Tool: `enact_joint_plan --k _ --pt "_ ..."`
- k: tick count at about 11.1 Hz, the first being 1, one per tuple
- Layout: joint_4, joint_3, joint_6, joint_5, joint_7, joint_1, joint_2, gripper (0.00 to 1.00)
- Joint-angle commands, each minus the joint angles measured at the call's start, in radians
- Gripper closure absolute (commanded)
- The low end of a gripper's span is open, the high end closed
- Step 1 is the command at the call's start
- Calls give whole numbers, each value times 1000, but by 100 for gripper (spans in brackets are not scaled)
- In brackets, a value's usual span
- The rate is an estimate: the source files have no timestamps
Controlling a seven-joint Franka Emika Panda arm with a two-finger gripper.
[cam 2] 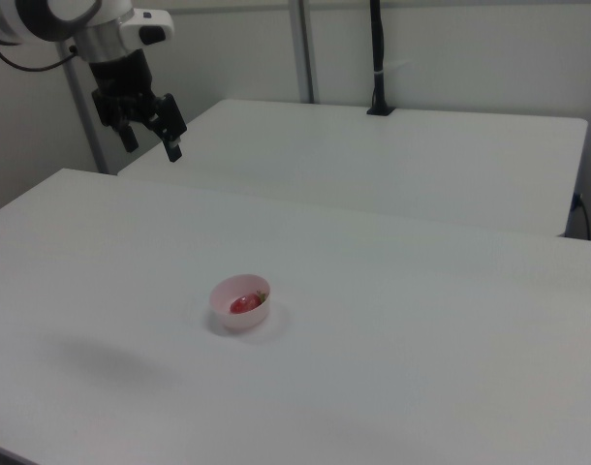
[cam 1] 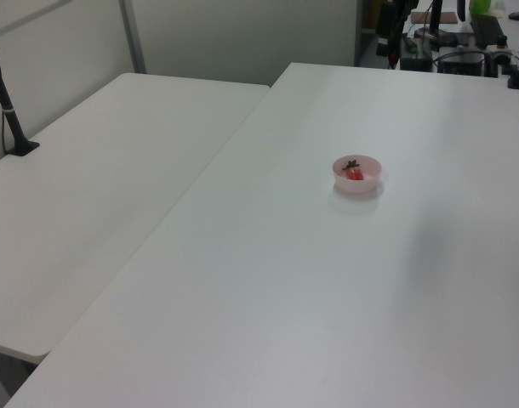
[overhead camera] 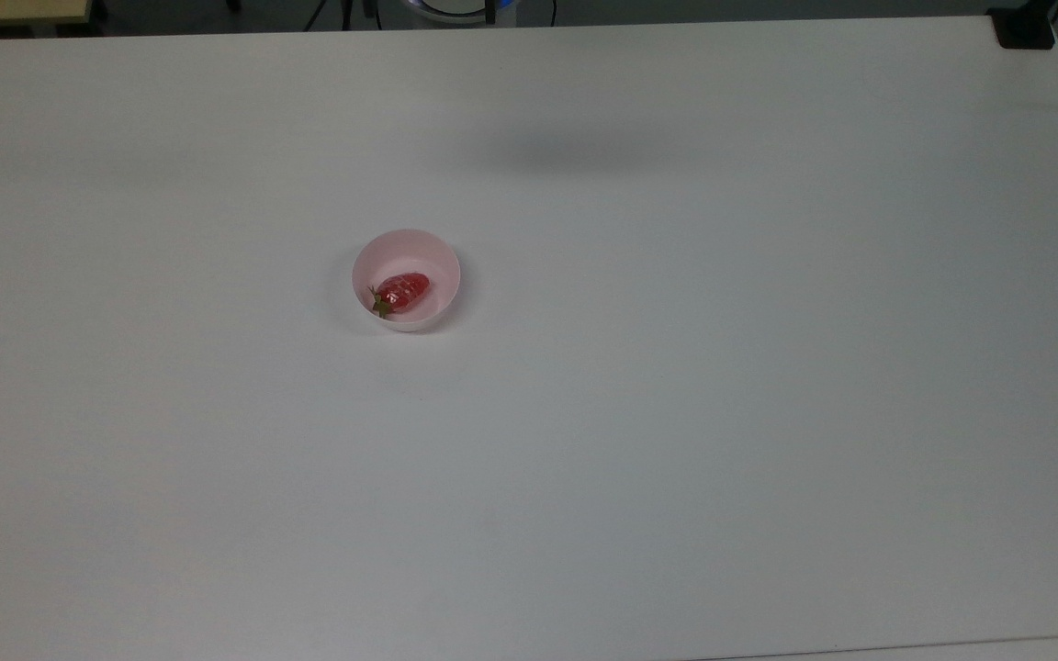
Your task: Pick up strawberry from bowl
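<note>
A glossy red strawberry lies on its side in the small pale pink bowl, its green stem end toward the top view's lower left. The bowl stands left of centre on the white table. In the left view the bowl with the strawberry sits toward the far right. In the right view the bowl holds the strawberry, and my gripper hangs high at the upper left, far from the bowl, open and holding nothing.
A second white table adjoins along a seam. A black pole on a clamp stands at its far edge, also seen as the pole. Another black clamp grips the top view's upper right corner.
</note>
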Motion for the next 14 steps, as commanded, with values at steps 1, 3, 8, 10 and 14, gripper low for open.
enact_joint_plan --k 1,3,8,10,14 --pt "-40 -1 -10 16 -5 5 -35 0" --pt "-45 -3 -5 16 -18 -1 -29 0" --pt "-80 -3 3 -36 -278 -53 -5 0" --pt "-87 -3 4 -96 -315 -65 23 0" --pt "-159 -9 64 -107 -343 -121 49 0"
